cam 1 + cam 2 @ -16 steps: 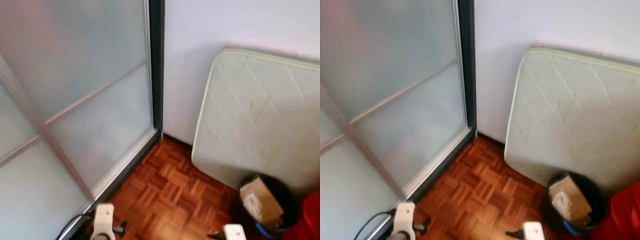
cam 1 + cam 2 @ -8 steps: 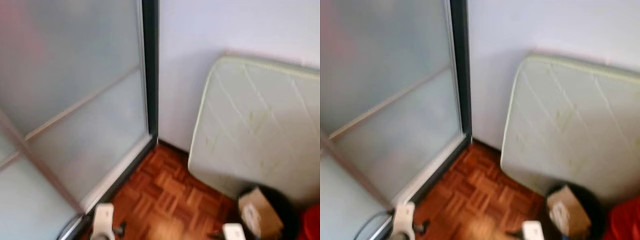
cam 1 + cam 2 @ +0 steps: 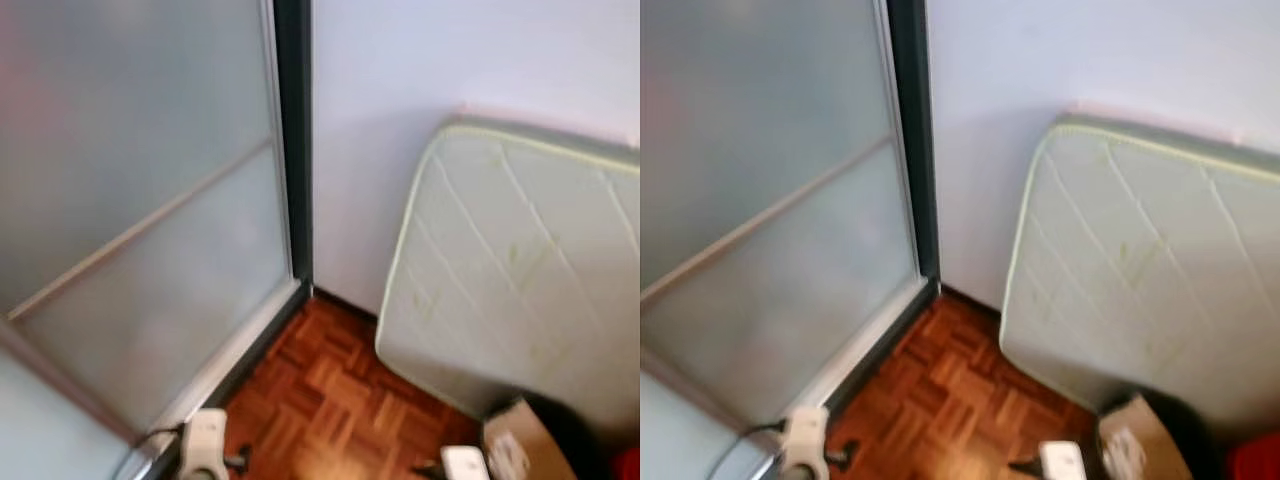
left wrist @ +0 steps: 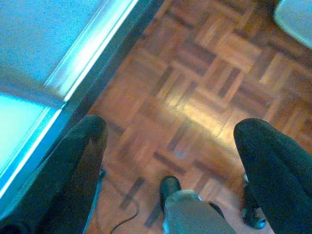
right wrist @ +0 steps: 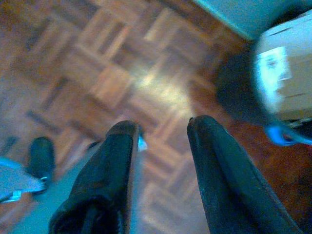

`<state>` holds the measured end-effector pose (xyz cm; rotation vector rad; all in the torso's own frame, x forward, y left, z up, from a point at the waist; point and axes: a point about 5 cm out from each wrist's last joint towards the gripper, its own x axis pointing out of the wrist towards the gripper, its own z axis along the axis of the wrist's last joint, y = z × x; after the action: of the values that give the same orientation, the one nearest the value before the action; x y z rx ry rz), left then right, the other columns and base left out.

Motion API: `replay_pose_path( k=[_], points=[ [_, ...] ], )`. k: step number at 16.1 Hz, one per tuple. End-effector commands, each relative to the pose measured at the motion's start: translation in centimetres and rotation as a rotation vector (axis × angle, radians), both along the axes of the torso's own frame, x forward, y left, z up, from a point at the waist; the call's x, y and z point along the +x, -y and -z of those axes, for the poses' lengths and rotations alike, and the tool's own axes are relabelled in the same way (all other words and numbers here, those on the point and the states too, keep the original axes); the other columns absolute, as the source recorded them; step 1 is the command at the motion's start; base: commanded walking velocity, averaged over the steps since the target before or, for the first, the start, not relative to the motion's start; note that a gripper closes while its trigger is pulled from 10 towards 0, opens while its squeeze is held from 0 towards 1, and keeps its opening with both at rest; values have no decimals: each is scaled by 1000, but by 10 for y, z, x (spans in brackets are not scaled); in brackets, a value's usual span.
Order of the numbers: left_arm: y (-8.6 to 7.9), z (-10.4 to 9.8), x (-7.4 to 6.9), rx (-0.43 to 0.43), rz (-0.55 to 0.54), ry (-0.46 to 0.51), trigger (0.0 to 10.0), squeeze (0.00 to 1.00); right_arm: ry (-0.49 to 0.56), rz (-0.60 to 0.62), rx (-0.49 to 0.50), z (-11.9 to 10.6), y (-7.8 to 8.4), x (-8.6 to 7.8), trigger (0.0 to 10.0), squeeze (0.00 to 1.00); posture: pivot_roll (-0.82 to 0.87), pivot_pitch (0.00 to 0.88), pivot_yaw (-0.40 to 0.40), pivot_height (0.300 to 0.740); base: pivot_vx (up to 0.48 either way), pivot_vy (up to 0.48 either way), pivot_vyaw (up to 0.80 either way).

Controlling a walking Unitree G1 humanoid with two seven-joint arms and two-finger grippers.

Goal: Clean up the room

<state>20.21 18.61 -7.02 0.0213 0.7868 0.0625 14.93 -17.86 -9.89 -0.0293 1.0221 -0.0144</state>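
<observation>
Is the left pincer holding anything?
No, the left pincer is open, with bare parquet floor between its fingers.

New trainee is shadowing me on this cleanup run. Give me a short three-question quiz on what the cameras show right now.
1. True or false: the mattress lies flat on the parquet floor.
2. What sticks out of the black bin? A) cardboard box B) broom C) towel
3. Fill in: the left gripper has its fingers ____.

Key: 1 false, it leans upright against the wall. 2 A, the cardboard box. 3 open, holding nothing.
</observation>
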Motion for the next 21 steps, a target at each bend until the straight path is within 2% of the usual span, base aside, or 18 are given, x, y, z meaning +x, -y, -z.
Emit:
replay_pose_path(
  k=[1, 21],
  points=[
    [-13, 1, -4, 29, -21, -19, 10000, 0, 7, -7, 22, 0, -9, 3, 10000, 0, 36, 33, -37, 740, 289, 0, 0],
    [-13, 0, -4, 26, -16, -18, 10000, 0, 1, -3, 30, 0, -10, 2, 10000, 0, 40, 31, -35, 740, 296, 0, 0]
  ],
)
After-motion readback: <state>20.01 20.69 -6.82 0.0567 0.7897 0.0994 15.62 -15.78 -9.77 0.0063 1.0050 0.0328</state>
